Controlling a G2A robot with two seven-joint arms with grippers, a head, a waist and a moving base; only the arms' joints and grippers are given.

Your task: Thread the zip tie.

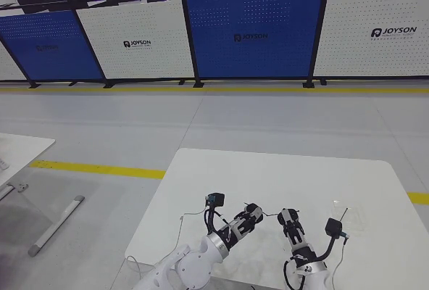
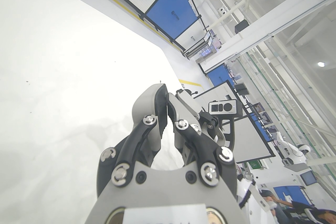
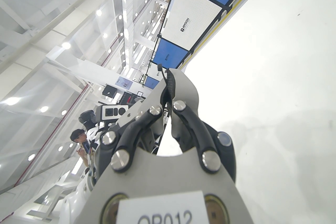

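Zip tie (image 3: pixel 162 72) is pinched in the closed right tool (image 3: pixel 168 79), head poking out. Left tool (image 2: pixel 166 99), also closed, hangs near the zip tie above the table (image 1: pixel 287 174); whether it grips the tail, I cannot tell. Probably aligning, and next the tail must meet the head. Nothing seems to block that.

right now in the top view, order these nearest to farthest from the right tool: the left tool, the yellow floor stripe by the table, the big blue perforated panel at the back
From the right tool:
1. left tool, just beside it.
2. yellow floor stripe, past the white table.
3. blue perforated panel, at the far back.
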